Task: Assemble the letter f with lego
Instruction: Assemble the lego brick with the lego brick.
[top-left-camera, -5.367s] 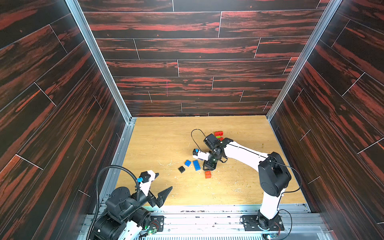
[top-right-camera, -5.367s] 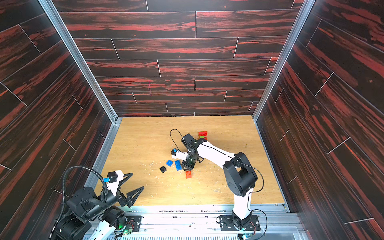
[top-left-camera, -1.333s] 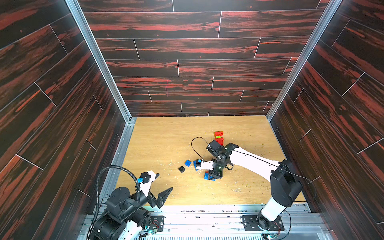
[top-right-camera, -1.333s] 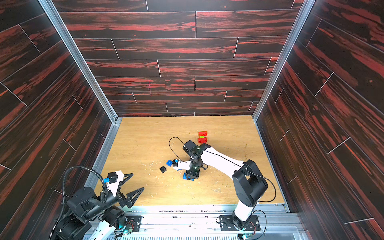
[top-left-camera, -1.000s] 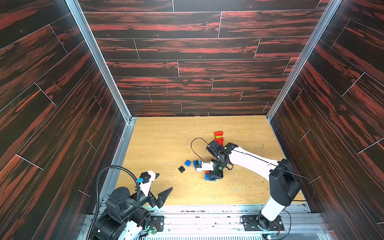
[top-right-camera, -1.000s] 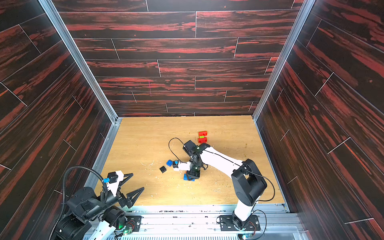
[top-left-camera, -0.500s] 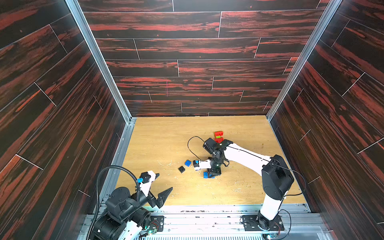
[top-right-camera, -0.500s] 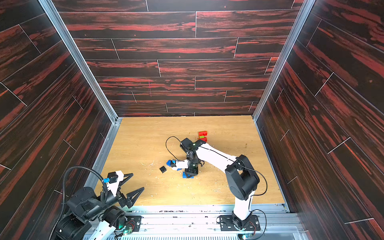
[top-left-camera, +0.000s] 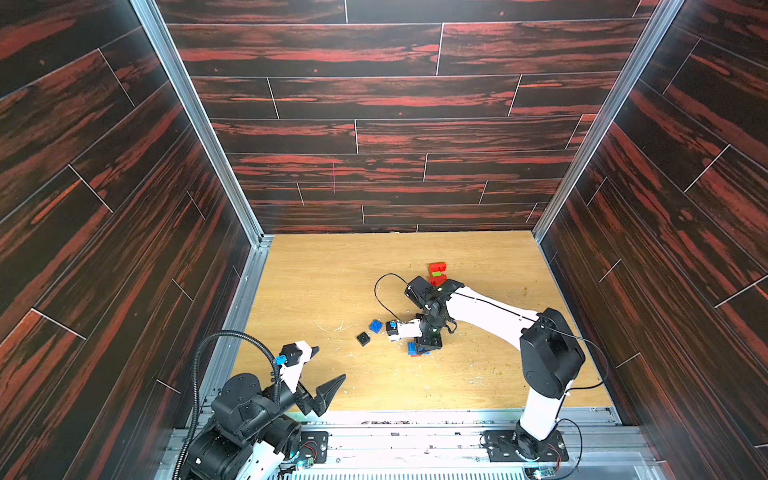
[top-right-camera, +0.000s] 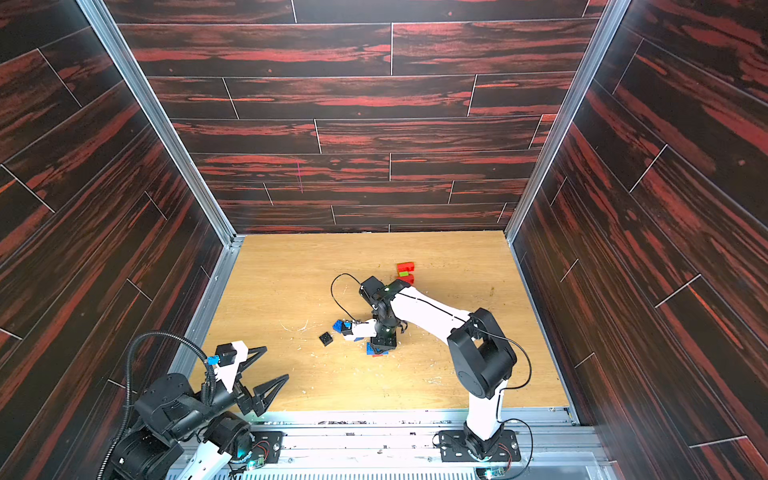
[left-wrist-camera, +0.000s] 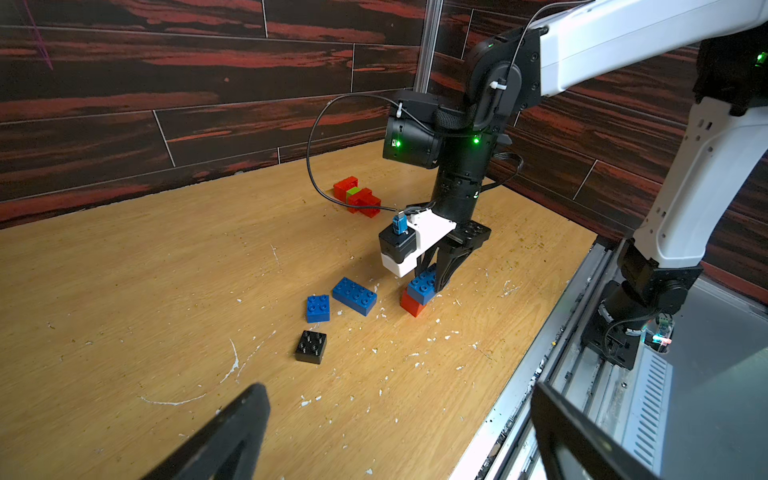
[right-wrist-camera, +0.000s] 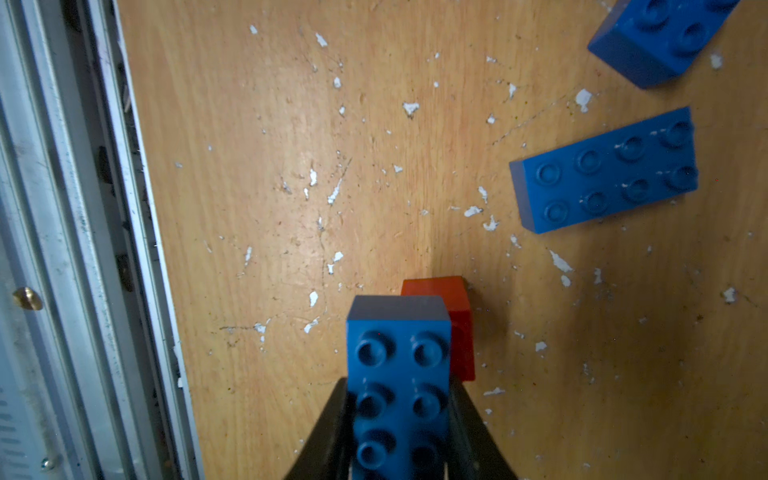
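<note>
A pale wooden board (top-left-camera: 332, 282) spreads out on every side of the right pincer (top-left-camera: 428, 347). White flecks (right-wrist-camera: 328, 195) and thin scratches speckle the board just ahead of its tips. A curved white scratch (left-wrist-camera: 232, 361) lies off toward the left pincer (top-left-camera: 328, 368). Dark, red-streaked wall panels (top-left-camera: 395, 137) stand well beyond both, joined by aluminium corner posts (top-left-camera: 199, 124). A faint pink line (top-left-camera: 333, 176), perhaps pen, marks the far wall. A metal rail (right-wrist-camera: 75, 232) with a brass screw (right-wrist-camera: 27, 298) runs near the right pincer, on the side away from that wall.
</note>
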